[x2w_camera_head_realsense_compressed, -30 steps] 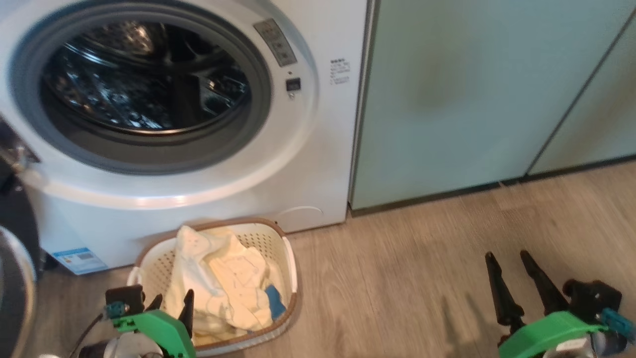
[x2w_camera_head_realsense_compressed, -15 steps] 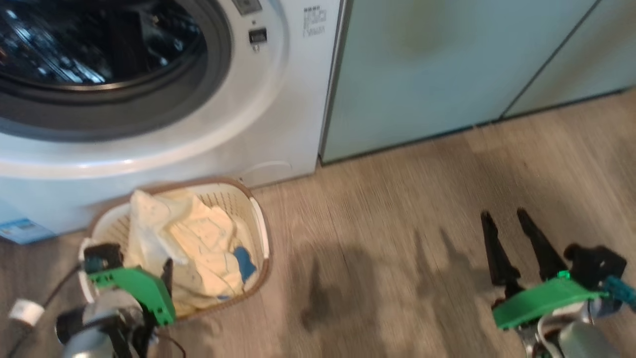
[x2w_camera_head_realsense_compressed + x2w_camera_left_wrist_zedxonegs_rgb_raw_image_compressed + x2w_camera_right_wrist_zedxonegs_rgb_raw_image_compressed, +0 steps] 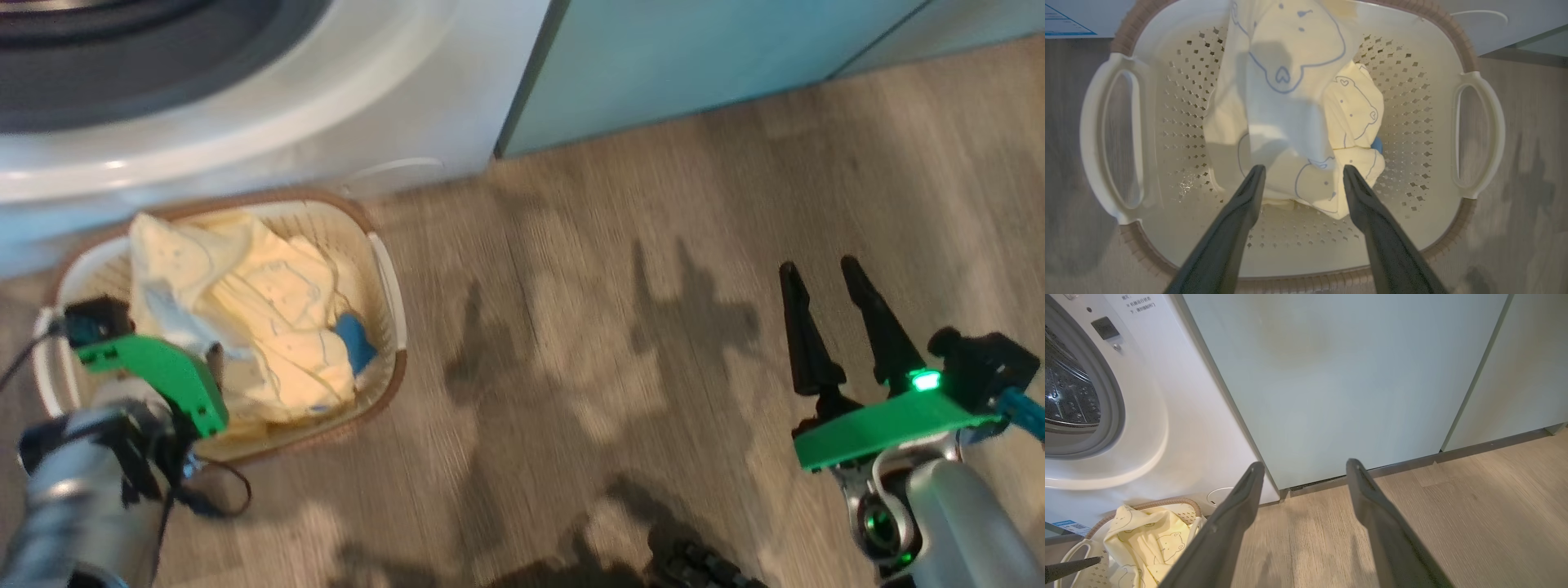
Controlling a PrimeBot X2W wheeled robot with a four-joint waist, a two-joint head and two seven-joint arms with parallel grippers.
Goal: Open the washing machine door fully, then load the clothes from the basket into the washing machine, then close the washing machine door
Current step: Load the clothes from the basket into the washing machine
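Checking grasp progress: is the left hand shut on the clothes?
No, the left hand is open, its fingers spread apart over the clothes in the basket.

You have a pale wood-grain floor (image 3: 620, 245) in front of you, crossed by soft dark shadows (image 3: 490, 359). At its far edge stand two pale green cabinet panels: a wide panel (image 3: 1331, 396) and a second panel (image 3: 1527, 375) beside it, with a thin dark seam (image 3: 1474, 379) between them. A dark strip (image 3: 1486, 447) runs along their foot, touching the floor. The wide panel has a faint yellowish patch (image 3: 1294, 339).
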